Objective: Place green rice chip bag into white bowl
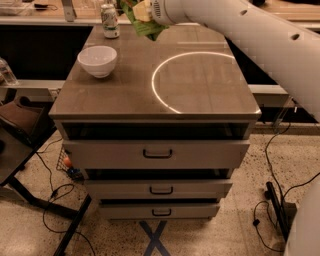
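The green rice chip bag (145, 28) hangs in the air over the far middle of the cabinet top, held by my gripper (137, 11). My white arm (235, 30) reaches in from the upper right. The white bowl (98, 60) stands upright on the left side of the top, to the left of the bag and nearer the front. The bag is apart from the bowl, and its upper part is hidden by the gripper and cut off by the picture's edge.
A green-and-white drink can (109, 21) stands at the far left of the brown cabinet top (125, 97), just behind the bowl. A bright ring of light (162, 62) lies on the top. Three drawers (157, 153) sit slightly open below. Cables (272, 200) and a dark stand (22, 130) flank the cabinet.
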Robot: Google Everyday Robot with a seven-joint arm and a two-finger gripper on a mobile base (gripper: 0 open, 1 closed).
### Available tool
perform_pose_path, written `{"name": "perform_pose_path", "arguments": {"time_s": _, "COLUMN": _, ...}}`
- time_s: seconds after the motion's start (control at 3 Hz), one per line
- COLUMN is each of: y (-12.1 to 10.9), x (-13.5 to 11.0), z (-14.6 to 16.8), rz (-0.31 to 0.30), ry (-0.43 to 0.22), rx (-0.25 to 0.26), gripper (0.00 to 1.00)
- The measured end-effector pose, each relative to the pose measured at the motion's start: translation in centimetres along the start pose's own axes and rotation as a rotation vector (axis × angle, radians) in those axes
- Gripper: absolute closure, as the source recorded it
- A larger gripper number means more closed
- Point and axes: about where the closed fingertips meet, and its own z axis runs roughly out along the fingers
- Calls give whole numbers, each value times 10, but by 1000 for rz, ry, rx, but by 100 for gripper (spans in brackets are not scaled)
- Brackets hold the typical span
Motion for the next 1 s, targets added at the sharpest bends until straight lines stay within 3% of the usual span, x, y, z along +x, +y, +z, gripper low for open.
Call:
{"name": "perform_pose_path", "arguments": {"time_s": 0.33, "y": 0, "x": 0, "z": 0, "rz": 0, "ry": 0, "rx": 0, "gripper": 100}}
{"name": "perform_pose_path", "arguments": {"time_s": 1.0, "y": 30, "x": 4, "z": 59, "rz": 36, "ry": -74, "rx": -70, "gripper": 100}}
